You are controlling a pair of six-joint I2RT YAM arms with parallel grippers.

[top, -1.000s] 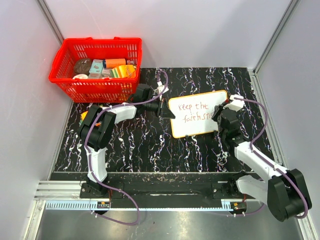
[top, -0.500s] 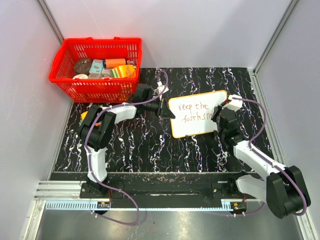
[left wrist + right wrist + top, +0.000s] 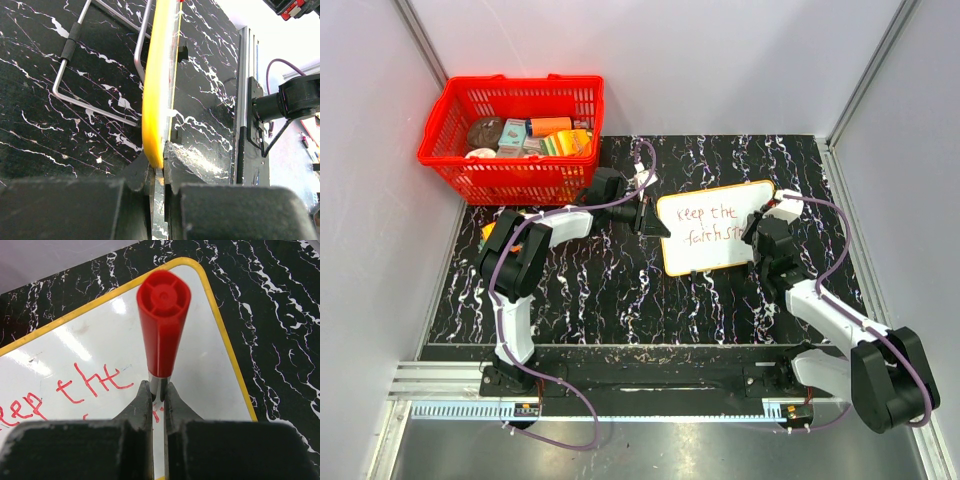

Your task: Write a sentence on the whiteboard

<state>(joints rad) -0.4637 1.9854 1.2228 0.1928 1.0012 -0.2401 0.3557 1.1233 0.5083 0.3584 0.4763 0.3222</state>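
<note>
Top external view shows the black marbled table (image 3: pixel 620 290), a red basket (image 3: pixel 510 182) far left, the whiteboard (image 3: pixel 715 258) right of centre, its left edge pinched by the left gripper (image 3: pixel 657 223), and the right gripper (image 3: pixel 757 236) clamping a red marker (image 3: pixel 162 335) over the sentence (image 3: pixel 709 214).

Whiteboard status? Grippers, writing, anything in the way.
Left gripper shut on whiteboard edge. Right gripper shut on red marker, at second line's end. Sentence reads "keep the faith st", rest hidden behind arm. Red basket well clear.
</note>
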